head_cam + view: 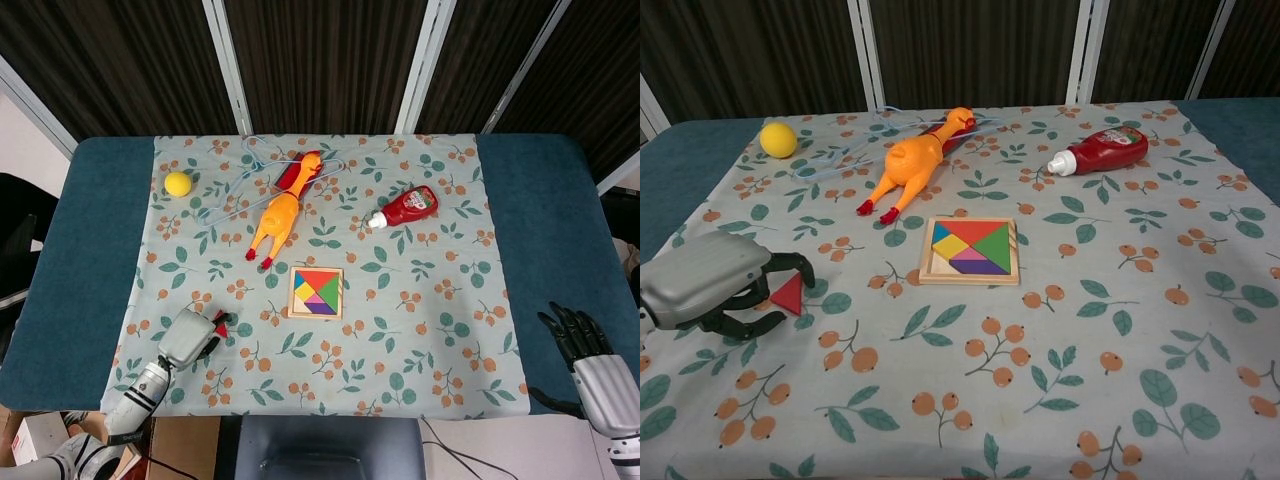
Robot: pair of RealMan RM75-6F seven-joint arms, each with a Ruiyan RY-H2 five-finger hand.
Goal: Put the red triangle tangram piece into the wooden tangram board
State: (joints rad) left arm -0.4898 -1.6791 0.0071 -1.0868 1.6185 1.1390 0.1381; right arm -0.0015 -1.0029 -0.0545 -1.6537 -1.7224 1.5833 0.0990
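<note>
The red triangle (788,296) lies flat on the floral cloth at the front left, and in the head view only its tip (220,325) shows past the hand. My left hand (715,285) (190,338) sits over its left side, with dark fingers (792,264) curled above and below the piece. Whether they pinch it cannot be told. The wooden tangram board (970,280) (292,293), filled with coloured pieces but for its front left corner, rests at the cloth's middle, well right of the triangle. My right hand (580,345) hovers by the table's front right edge, fingers spread and holding nothing.
An orange rubber chicken (910,160) lies behind the board on a pale blue hanger (235,195). A yellow ball (778,139) sits at the far left. A red ketchup bottle (1105,150) lies at the far right. Blue tabletop flanks the cloth.
</note>
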